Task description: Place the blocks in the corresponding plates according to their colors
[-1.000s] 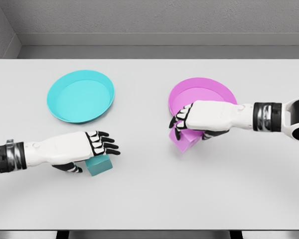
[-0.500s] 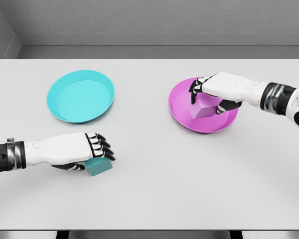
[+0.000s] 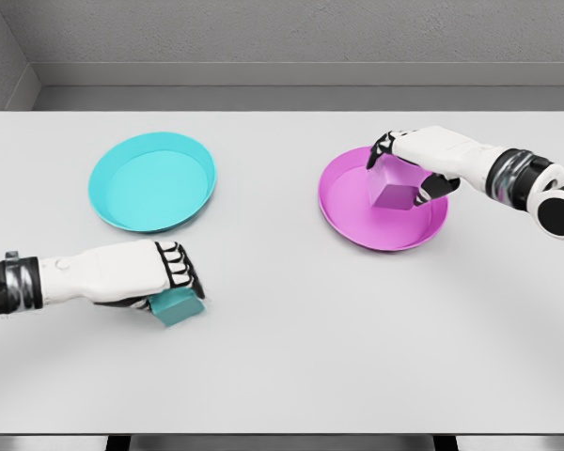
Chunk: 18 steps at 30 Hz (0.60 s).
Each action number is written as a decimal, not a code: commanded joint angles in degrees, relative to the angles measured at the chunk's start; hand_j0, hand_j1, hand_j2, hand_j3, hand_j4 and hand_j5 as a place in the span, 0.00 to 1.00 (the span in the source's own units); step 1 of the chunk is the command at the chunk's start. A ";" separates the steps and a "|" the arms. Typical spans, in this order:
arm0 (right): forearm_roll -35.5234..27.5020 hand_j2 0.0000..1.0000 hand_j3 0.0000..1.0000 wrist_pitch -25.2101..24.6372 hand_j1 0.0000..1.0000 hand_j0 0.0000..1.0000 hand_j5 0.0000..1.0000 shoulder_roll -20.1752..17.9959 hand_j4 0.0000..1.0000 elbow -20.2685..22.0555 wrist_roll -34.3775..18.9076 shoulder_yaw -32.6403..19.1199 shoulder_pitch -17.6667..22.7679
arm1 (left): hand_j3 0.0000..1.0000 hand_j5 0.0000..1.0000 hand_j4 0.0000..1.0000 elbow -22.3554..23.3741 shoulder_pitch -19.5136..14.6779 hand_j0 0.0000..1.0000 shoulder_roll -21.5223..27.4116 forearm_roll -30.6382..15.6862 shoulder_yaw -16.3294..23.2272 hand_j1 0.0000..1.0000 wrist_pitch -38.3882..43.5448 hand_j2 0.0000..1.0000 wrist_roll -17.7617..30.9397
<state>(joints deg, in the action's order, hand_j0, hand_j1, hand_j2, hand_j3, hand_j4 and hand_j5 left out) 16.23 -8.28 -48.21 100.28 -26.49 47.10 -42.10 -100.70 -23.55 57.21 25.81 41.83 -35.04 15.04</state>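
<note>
A teal block (image 3: pixel 177 307) lies on the grey table near the front left, and my left hand (image 3: pixel 174 280) has its fingers curled down over it. The teal plate (image 3: pixel 151 180) sits behind it at the back left. Over the magenta plate (image 3: pixel 357 224) at the right, my right hand (image 3: pixel 406 169) holds a magenta block (image 3: pixel 391 191), tilted, just above or on the plate's surface. The hand covers the top of the block.
The grey table (image 3: pixel 282 357) ends at a wall along the back and at the front edge near the bottom of the view.
My right hand carried the magenta block from the table up over the magenta plate. My left hand's fingers curled down onto the teal block and the hand drew slightly left.
</note>
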 commanded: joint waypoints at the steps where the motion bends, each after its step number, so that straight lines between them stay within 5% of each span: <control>1: 0.03 1.00 1.00 -1.13 1.00 1.00 1.00 0.48 1.00 0.00 0.03 0.01 -0.09 | 0.46 0.46 0.46 -0.03 -0.35 0.46 0.18 -0.50 -0.17 0.46 0.04 0.46 -0.01; 11: 0.21 1.00 1.00 1.33 1.00 1.00 1.00 -0.48 1.00 0.18 -0.14 -0.69 -0.53 | 0.43 0.43 0.43 0.59 -5.45 0.43 0.00 -1.64 -0.88 0.43 0.04 0.43 -0.27; 18: -0.23 1.00 1.00 25.67 1.00 1.00 1.00 -9.01 1.00 0.18 -0.06 -16.51 8.43 | 0.43 0.43 0.43 8.05 -10.81 0.43 -2.98 -1.38 -0.53 0.43 0.04 0.43 -0.01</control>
<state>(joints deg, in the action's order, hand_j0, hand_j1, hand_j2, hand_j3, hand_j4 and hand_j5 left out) 16.12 10.64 -54.47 100.44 -26.62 34.96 -31.91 -95.14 -35.15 55.39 24.68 41.23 -35.08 14.99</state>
